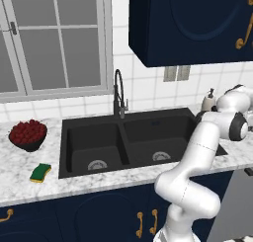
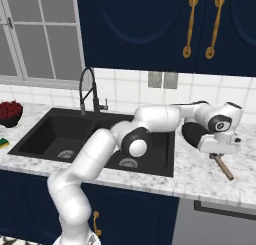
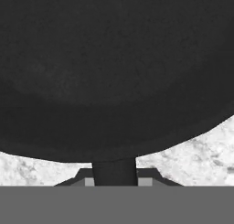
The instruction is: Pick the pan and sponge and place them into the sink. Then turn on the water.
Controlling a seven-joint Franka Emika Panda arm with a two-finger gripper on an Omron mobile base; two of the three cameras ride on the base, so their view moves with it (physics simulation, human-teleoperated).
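The gripper (image 2: 218,155) is pinched tight on the pan (image 2: 194,133) at its handle stub, on the bench (image 2: 210,176) right of the sink (image 2: 30,139), likely for lifting. The sponge (image 1: 40,172) waits left of the sink.

A black double-basin sink (image 1: 126,137) is set into the marbled worktop (image 1: 20,174), with an arched faucet (image 1: 119,95) behind its divider. The sponge (image 1: 40,172) (green layer up) is seen left of the sink, near a bowl of red fruit (image 1: 28,135).
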